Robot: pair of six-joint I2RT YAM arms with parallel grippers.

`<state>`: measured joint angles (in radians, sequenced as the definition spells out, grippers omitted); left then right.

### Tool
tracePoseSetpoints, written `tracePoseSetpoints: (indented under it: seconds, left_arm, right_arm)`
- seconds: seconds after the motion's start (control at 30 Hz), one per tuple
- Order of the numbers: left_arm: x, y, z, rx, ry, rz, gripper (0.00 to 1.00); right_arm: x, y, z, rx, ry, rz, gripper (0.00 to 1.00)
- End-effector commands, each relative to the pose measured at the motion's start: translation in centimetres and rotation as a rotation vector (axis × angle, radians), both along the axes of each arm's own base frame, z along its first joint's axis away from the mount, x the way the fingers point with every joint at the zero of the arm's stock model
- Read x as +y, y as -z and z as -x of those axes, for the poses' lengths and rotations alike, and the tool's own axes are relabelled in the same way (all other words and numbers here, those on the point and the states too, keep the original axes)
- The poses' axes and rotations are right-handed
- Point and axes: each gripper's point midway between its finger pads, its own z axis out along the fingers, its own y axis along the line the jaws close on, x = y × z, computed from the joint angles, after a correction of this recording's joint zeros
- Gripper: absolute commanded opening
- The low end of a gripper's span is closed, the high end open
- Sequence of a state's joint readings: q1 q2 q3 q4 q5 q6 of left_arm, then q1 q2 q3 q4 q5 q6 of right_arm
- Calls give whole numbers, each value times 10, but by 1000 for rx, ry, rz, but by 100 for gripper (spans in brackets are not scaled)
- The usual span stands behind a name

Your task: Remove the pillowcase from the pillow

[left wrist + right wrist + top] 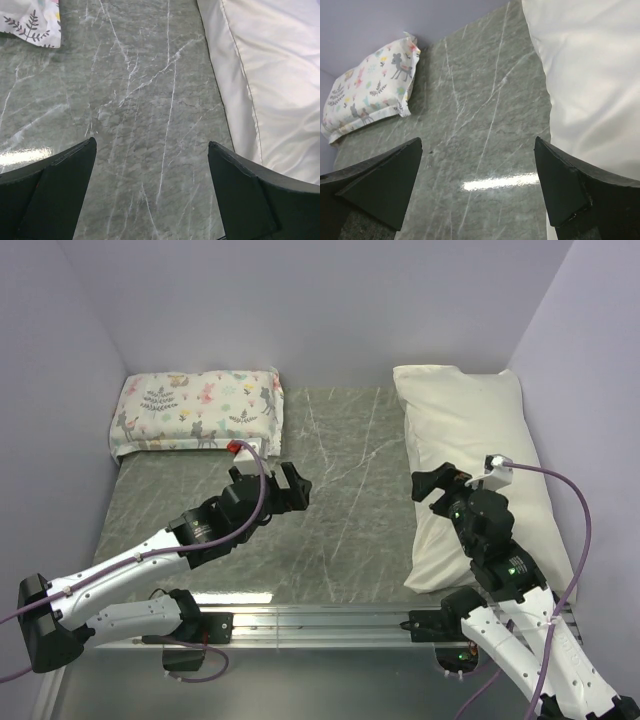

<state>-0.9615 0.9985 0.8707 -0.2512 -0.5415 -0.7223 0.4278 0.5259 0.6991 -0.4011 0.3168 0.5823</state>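
- Black fingers of the left hand [152, 145] fill the bottom corners of its wrist view, spread wide with nothing between them. Only bare surface [340, 460] shows in the gap.
- Right hand [479, 142] is just as wide and also holds nothing. Its left finger is over the surface and its right finger over the pillowcase's [470, 460] near left edge. Whether that finger touches the cloth I cannot tell.
- Pillowcase lies along the right side of the surface, its long side running front to back against the right wall. It is thin cream fabric with a faint sheen and soft wrinkles. A stitched seam runs just inside a flat border on its left edge.
- Pillow is inside it and fully covered, showing only as a plump, rounded bulk.
- Left hand hangs over the middle-left of the surface, well apart from the pillowcase.
- Surface is grey-green, stone-patterned with thin white veins, and glossy enough to carry a bright reflection.
- Small printed pillow [195, 410] is white with deer and leaf motifs. It sits in the far left corner by the lilac walls [300, 300].
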Motion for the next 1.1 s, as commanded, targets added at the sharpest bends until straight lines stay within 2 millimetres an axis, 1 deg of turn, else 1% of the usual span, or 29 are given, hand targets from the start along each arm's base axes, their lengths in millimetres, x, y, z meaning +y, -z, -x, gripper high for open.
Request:
tracePoseSetpoints:
  seconds: [0.0, 0.03, 0.07, 0.13, 0.17, 0.2, 0.23, 0.27, 0.3, 0.33, 0.37, 0.4, 0.43, 0.47, 0.53, 0.57, 0.6, 0.63, 0.67, 0.7, 0.73, 0.77, 0.8, 0.83, 0.87, 0.93, 0.97, 1.03, 1.07]
  left_arm:
    - [-10, -17, 0, -41, 45, 47, 99]
    - [-14, -24, -1, -63, 61, 63, 99]
    - [-20, -26, 0, -62, 86, 73, 99]
    - [-28, -36, -3, -80, 100, 91, 99]
    - [-39, -33, -6, -75, 121, 89, 99]
    - [-44, -40, -12, -81, 125, 102, 99]
    - [-50, -40, -16, -71, 140, 114, 99]
    - [-60, -28, -24, -44, 155, 104, 99]
    - [-71, -39, -32, -45, 217, 158, 99]
    - [-80, -41, -39, -38, 241, 194, 99]
    - [-93, -24, -51, 1, 266, 188, 99]
    - [-107, -40, -58, -22, 343, 245, 99]
    - [-115, -40, -66, -27, 362, 255, 99]
    - [-135, -37, -79, -28, 392, 259, 99]
    - [-161, -31, -82, -21, 487, 269, 99]
    - [-177, -19, -94, -6, 510, 269, 99]
    - [-187, -14, -99, -3, 532, 275, 99]
    - [-199, -17, -99, -14, 581, 312, 99]
    - [-214, -4, -110, 0, 597, 324, 99]
    - [-223, 0, -112, 8, 623, 342, 99]
    - [-233, 0, -115, 16, 650, 383, 99]
    - [-246, 12, -125, 29, 662, 394, 99]
    - [-253, 17, -129, 35, 667, 412, 99]
    - [-264, 35, -133, 69, 681, 438, 99]
    - [-272, 27, -137, 50, 696, 473, 99]
    - [-286, 31, -134, 73, 726, 532, 99]
    - [-300, 36, -133, 67, 748, 546, 99]
    - [-316, 45, -131, 84, 759, 526, 99]
    - [-332, 50, -128, 94, 769, 511, 99]
  right_arm:
    - [-1, -7, -1, -9, -3, 18, 100]
    - [0, -8, 0, -7, -7, 18, 100]
    - [0, -9, 0, -7, -9, 19, 100]
    - [2, -11, 0, -7, -21, 22, 100]
    - [3, -11, 1, -9, -27, 22, 100]
    - [2, -12, 3, -13, -29, 20, 100]
    - [3, -15, 4, -19, -36, 16, 100]
    - [4, -17, 5, -26, -44, 14, 100]
    - [4, -19, 7, -31, -49, 11, 100]
    - [4, -21, 8, -35, -50, 7, 100]
    - [5, -23, 9, -39, -61, 5, 100]
    - [6, -23, 11, -36, -66, 0, 100]
    - [6, -23, 12, -36, -67, -4, 100]
    - [7, -23, 13, -32, -74, -5, 100]
    - [7, -22, 15, -27, -75, -11, 100]
    - [6, -21, 15, -25, -73, -12, 100]
    - [6, -19, 16, -17, -71, -11, 100]
    - [5, -19, 17, -15, -65, -16, 100]
    - [5, -19, 17, -15, -66, -17, 100]
    - [4, -19, 18, -13, -62, -18, 99]
    - [4, -18, 18, -10, -63, -18, 99]
    - [4, -17, 18, -6, -61, -16, 99]
    - [2, -16, 18, -1, -54, -12, 99]
    - [2, -15, 19, 0, -52, -11, 99]
    - [1, -15, 20, -2, -51, -9, 99]
    - [-1, -13, 20, 3, -41, -5, 99]
    - [-2, -12, 21, 4, -41, -3, 99]
    - [-4, -9, 21, 7, -31, 4, 99]
    - [-4, -8, 21, 10, -31, 4, 99]
